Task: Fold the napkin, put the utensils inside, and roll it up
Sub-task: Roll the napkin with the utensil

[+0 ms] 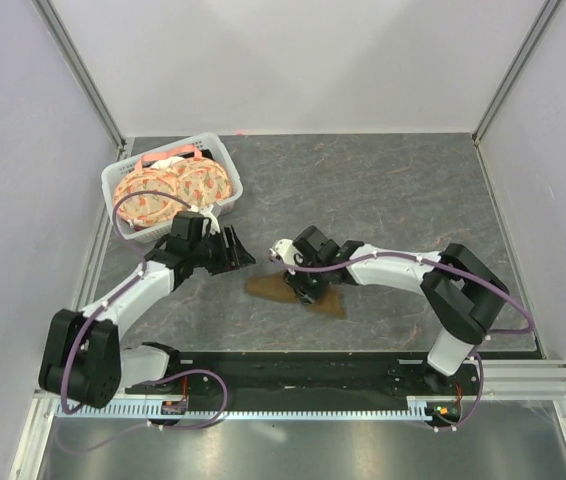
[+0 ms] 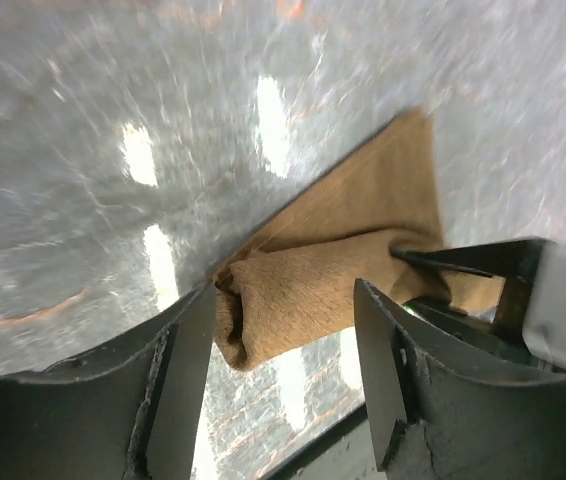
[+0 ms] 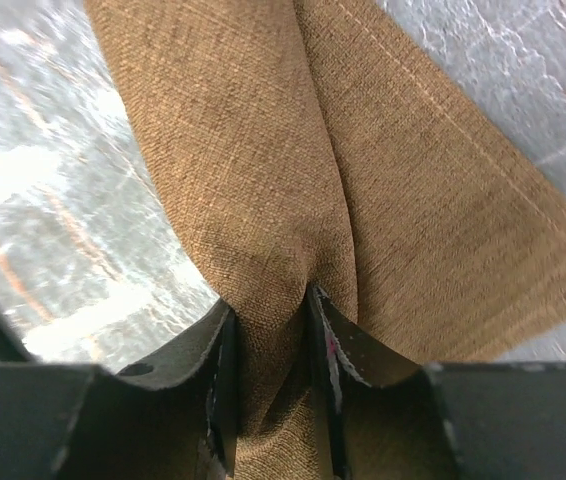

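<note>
I count one napkin (image 1: pixel 303 297) at center, one basket (image 1: pixel 115 183) upper left with patterned cloth items showing, and two arms (image 1: pixel 135 290).

The napkin (image 1: pixel 328 303) lies mid-bench (image 1: pixel 393 190), the left gripper (image 1: pixel 240 256) at its left end, the right gripper (image 1: pixel 300 287) over its middle; a basket (image 1: pixel 120 181) holding patterned cloth items stands far left.

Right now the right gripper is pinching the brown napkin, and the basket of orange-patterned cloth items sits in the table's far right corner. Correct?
One thing is off: the basket of orange-patterned cloth items sits in the far left corner, as the top external view shows. The right gripper is indeed pinching the brown napkin.
</note>
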